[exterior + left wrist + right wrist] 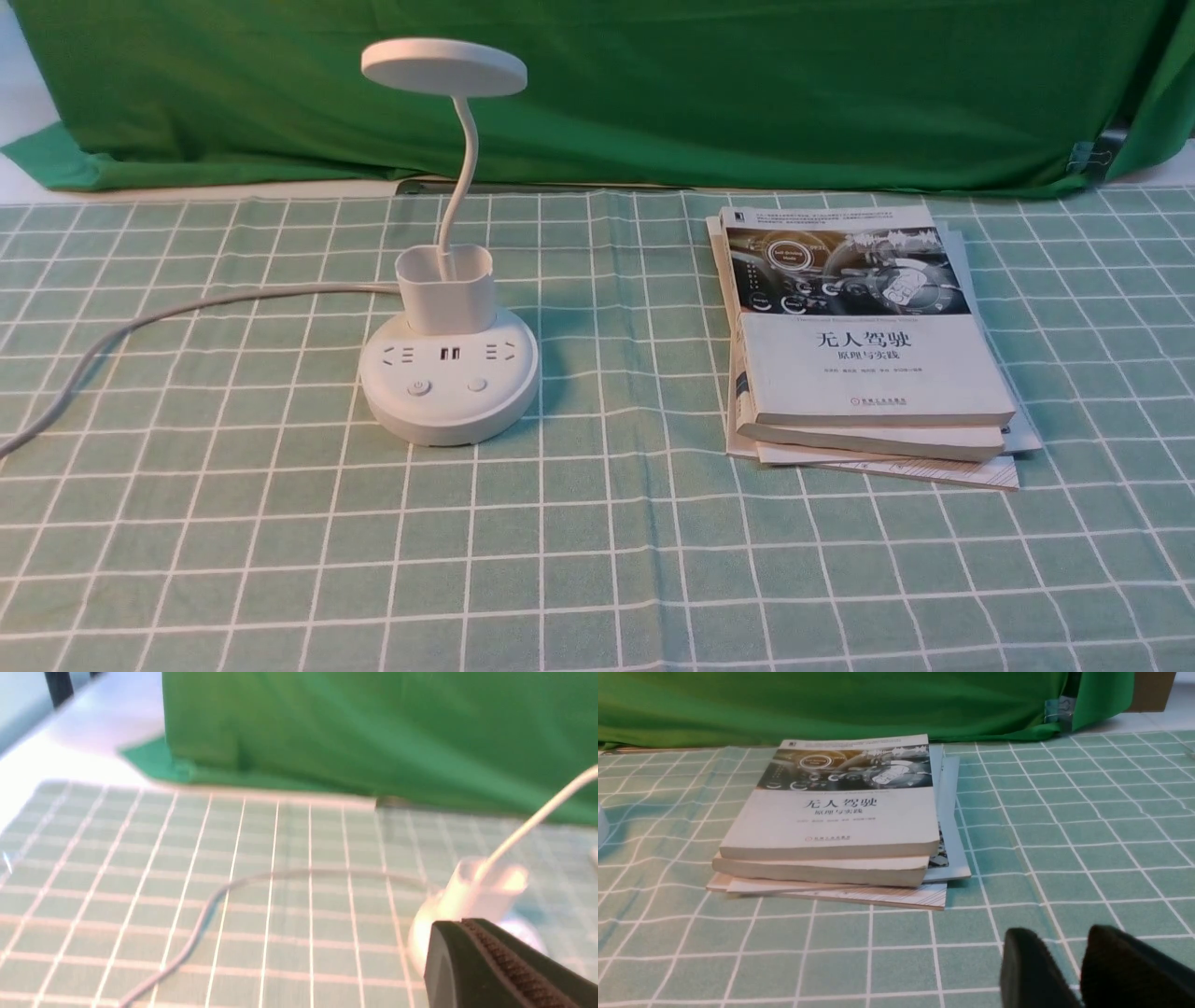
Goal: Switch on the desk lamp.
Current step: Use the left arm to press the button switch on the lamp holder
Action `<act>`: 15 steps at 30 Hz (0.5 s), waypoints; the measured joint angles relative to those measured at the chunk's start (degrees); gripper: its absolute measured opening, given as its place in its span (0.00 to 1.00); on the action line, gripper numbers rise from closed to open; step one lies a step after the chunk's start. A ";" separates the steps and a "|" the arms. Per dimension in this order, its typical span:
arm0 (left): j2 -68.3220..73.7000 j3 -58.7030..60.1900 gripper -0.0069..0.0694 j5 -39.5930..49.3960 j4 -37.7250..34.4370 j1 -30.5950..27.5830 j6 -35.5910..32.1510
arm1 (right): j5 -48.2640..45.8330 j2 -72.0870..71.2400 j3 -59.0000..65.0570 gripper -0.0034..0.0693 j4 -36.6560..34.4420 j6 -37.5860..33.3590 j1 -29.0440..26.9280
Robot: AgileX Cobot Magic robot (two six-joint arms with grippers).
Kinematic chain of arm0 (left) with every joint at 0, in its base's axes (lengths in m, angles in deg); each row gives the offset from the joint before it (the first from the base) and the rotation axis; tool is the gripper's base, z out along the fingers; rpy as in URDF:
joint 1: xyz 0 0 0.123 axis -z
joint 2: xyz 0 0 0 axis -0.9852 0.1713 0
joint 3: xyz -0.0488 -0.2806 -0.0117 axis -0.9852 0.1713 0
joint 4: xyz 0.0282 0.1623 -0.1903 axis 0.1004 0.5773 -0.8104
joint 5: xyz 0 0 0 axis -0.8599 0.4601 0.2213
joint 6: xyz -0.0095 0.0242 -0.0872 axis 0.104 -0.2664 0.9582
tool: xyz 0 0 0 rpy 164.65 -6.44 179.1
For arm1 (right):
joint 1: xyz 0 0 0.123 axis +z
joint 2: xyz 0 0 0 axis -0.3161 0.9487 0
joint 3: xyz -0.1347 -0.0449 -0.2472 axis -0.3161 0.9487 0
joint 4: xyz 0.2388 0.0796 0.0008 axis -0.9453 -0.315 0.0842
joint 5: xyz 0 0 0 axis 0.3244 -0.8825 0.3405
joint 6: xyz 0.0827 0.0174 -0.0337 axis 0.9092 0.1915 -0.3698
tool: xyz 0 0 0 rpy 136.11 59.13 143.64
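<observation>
R gripper (1078,956): fingers narrowly apart, holding nothing, over checked cloth (597,560). L gripper (472,947): fingers nearly closed. Desk lamp (450,373) upright on cloth, left of centre; cord (140,322) trails left. Books (868,373) stacked right, well apart. Green backdrop (747,93) behind.

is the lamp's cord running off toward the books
No, in the front view the cord leaves the lamp toward the table's left side, while the books lie on the lamp's right.

Stack of books (868,345) sitting right of centre on the green checked tablecloth (597,560), and a green backdrop cloth (653,93) draped along the far edge.
</observation>
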 joint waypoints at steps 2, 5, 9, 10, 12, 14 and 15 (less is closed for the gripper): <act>3.25 0.00 0.12 -0.14 -1.36 0.00 0.00 | 0.00 0.00 0.00 0.38 0.00 0.00 0.00; 9.15 -0.15 0.12 -0.35 -7.52 0.00 -1.19 | 0.00 0.00 0.00 0.38 0.00 0.00 0.00; 19.78 -0.34 0.12 4.45 -28.59 0.00 -14.84 | 0.00 0.00 0.00 0.38 0.00 0.00 0.00; 21.77 -0.40 0.12 5.40 -31.69 0.00 -18.23 | 0.00 0.00 0.00 0.38 0.00 0.00 0.00; 26.06 -0.40 0.12 8.36 -41.38 0.85 -26.23 | 0.00 0.00 0.00 0.38 0.00 0.00 0.00; 29.89 -0.53 0.12 9.60 -46.87 2.70 -32.20 | 0.00 0.00 0.00 0.38 0.00 0.00 0.00; 31.46 -0.75 0.12 9.66 -48.29 4.32 -33.57 | 0.00 0.00 0.00 0.38 0.00 0.00 0.00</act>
